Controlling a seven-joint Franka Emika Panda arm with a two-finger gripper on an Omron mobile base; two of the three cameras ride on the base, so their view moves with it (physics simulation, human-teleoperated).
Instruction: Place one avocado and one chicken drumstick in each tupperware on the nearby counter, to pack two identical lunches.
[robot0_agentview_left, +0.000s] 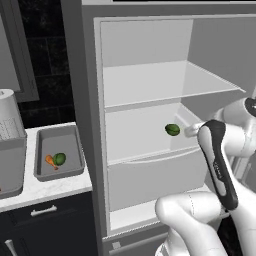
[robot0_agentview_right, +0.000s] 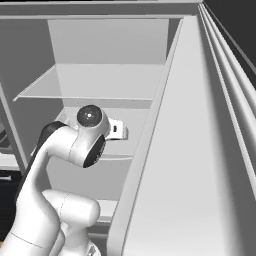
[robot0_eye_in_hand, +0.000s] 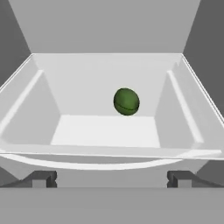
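Observation:
A green avocado lies on the middle shelf of the open fridge, toward its right side. My gripper reaches in from the right and stops a little short of it. The hand view looks into the shelf space, with the avocado ahead around the middle of the shelf. There my gripper is open, its dark fingertips wide apart with nothing between them. A grey tupperware rests on the white counter left of the fridge. It holds an orange drumstick and another avocado.
The fridge has an upper shelf and a lower drawer front. Its open door stands close on the right. A second grey tupperware with a white thing behind it sits at the counter's left end. Dark cabinet fronts with a silver handle lie below.

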